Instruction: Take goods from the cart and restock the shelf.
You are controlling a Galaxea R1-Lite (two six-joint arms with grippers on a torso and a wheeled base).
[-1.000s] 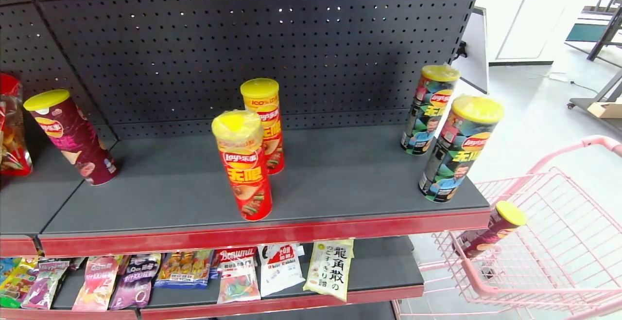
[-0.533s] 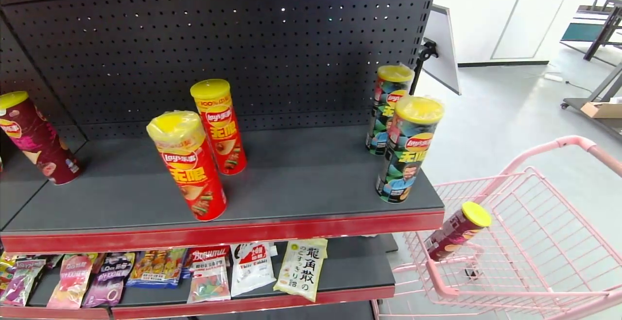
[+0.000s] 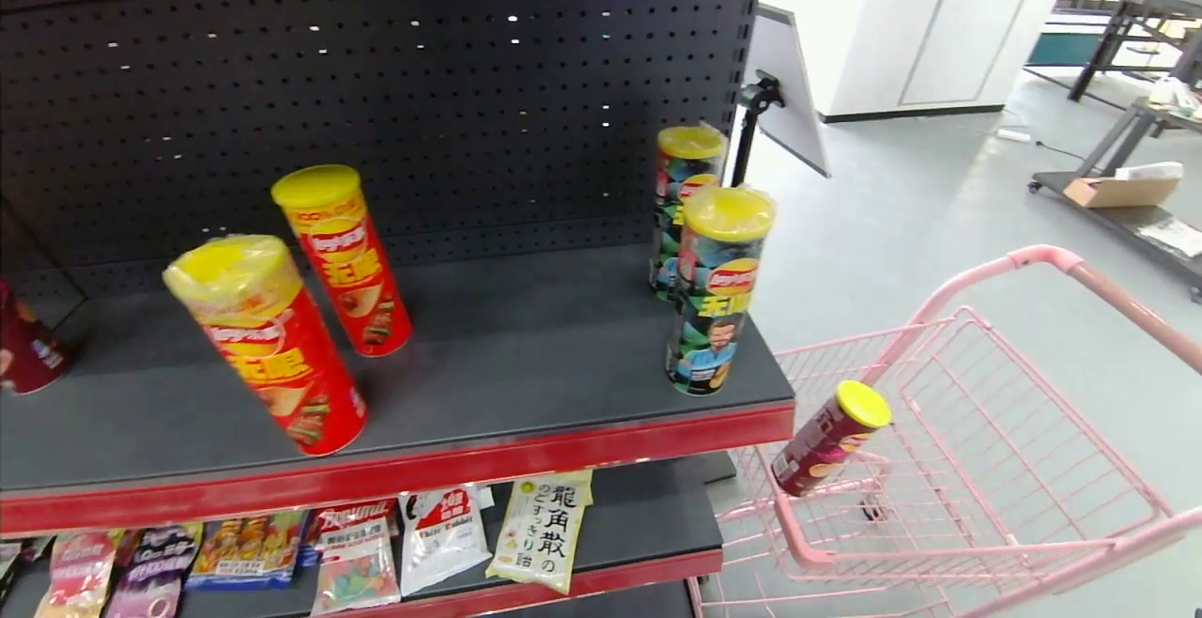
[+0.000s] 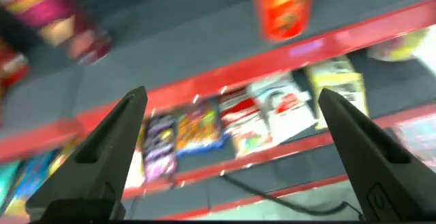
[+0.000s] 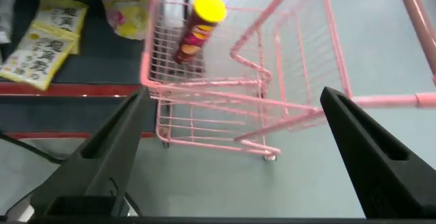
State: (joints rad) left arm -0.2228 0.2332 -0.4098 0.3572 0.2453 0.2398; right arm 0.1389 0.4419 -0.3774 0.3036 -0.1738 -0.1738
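**Left claw (image 4: 233, 94) and right claw (image 5: 235, 91) both spread wide, nothing held**

My left claw hangs in front of the shelf (image 3: 526, 346), facing its red front edge and the snack packets (image 3: 441, 533) on the level below. My right claw is short of the pink cart (image 3: 939, 336), facing it, just beside the shelf's right end. One maroon can (image 3: 826, 440) with a yellow lid lies tilted in the cart's corner nearest the shelf. On the shelf I see two red cans (image 3: 268, 346) standing left of middle and two dark cans (image 3: 718, 289) at the right end.
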